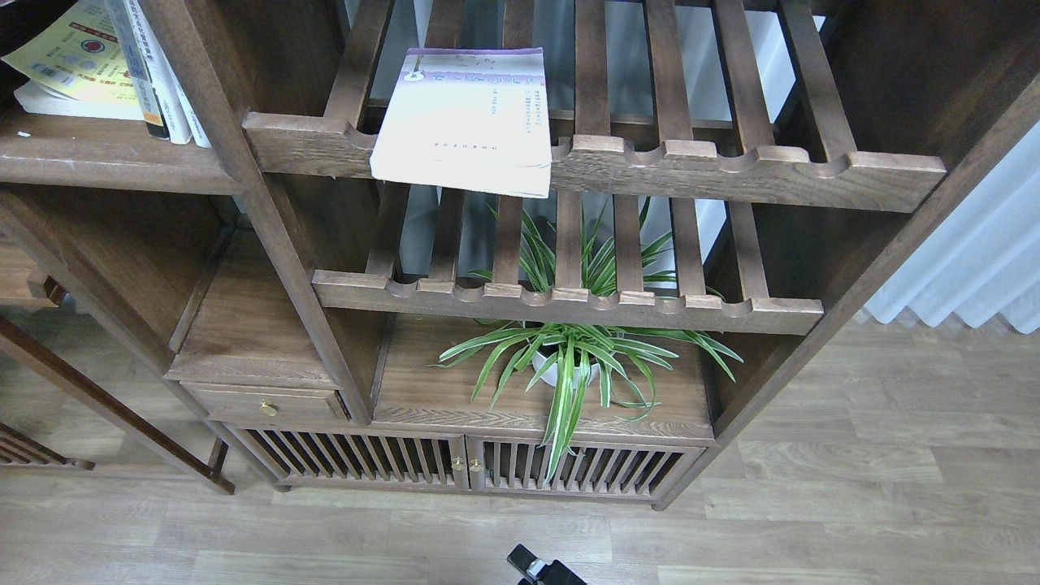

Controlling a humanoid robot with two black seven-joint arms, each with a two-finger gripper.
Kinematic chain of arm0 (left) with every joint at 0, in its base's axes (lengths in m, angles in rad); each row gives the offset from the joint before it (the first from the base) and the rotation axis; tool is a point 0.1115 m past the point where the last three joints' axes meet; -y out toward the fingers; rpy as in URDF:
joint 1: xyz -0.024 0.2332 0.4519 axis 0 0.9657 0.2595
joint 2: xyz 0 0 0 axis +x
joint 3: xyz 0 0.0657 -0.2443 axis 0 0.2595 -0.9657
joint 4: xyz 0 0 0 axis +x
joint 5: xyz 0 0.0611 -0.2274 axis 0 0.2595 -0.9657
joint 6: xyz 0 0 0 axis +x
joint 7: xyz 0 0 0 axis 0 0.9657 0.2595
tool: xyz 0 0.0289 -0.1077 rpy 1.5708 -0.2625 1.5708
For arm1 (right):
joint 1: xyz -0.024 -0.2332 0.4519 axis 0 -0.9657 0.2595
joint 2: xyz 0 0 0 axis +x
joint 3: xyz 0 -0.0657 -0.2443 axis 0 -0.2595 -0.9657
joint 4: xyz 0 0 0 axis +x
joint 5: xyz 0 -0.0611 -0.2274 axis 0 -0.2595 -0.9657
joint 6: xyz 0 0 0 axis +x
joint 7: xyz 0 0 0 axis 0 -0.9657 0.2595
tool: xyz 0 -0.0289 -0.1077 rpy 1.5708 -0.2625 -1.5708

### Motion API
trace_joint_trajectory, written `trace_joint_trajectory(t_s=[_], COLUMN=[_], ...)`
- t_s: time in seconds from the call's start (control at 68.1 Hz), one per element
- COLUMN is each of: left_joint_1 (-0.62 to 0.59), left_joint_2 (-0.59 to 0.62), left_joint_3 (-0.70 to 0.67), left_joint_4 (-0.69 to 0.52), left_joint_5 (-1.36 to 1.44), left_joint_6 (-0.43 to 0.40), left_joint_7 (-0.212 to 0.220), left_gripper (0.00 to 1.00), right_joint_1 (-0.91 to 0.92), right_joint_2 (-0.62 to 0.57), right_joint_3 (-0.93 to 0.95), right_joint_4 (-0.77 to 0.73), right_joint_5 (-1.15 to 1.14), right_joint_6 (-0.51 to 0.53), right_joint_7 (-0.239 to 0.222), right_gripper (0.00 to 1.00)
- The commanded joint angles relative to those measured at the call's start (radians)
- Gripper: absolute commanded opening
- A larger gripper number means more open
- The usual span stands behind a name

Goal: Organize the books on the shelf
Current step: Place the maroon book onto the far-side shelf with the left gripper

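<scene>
The white paperback (467,122) has a matt paper cover with a purple strip along its far edge. It lies on a slatted rack (731,171) of dark brown wood with rough, open grain on the front rail. The flat shelf (106,154) at far left is the same dark wood, slightly worn. The yellow-green paperback (77,53) there looks a little glossy, perhaps. The floor (853,487) is smooth pale wood-look plank. The drawer knob (267,409) shines like brass.

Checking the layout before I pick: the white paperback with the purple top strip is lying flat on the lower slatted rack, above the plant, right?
Not quite. The head view shows the white paperback lying flat on the upper slatted rack, its front edge overhanging the rail. The lower slatted rack is bare; the plant sits beneath it.
</scene>
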Motion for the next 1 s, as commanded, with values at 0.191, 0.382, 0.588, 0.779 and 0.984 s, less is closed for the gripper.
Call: trace_joint_trajectory(t_s=[0.191, 0.382, 0.588, 0.779, 0.984], left_joint_1=[-0.065, -0.065, -0.080, -0.049, 0.053], left_joint_2=[-0.015, -0.050, -0.073, -0.095, -0.069], left_joint_3=[0.097, 0.137, 0.163, 0.188, 0.166], left_joint_4=[0.062, 0.092, 0.110, 0.076, 0.015], left_joint_5=[0.005, 0.005, 0.005, -0.027, -0.123], left_joint_6=[0.000, 0.000, 0.000, 0.000, 0.000], left_joint_7=[-0.002, -0.002, -0.002, -0.005, -0.006], left_gripper=[0.11, 0.12, 0.12, 0.35, 0.41], right_joint_1=[0.005, 0.015, 0.015, 0.017, 0.022], right_joint_2=[0.000, 0.000, 0.000, -0.002, -0.002], right_joint_3=[0.002, 0.002, 0.002, 0.002, 0.003], right_joint_4=[0.000, 0.000, 0.002, 0.002, 0.000], right_joint_5=[0.001, 0.001, 0.001, 0.001, 0.003], right_joint_6=[0.000, 0.000, 0.000, 0.000, 0.000], right_joint_7=[0.001, 0.003, 0.003, 0.003, 0.004], right_gripper=[0.86, 0.86, 0.86, 0.86, 0.86])
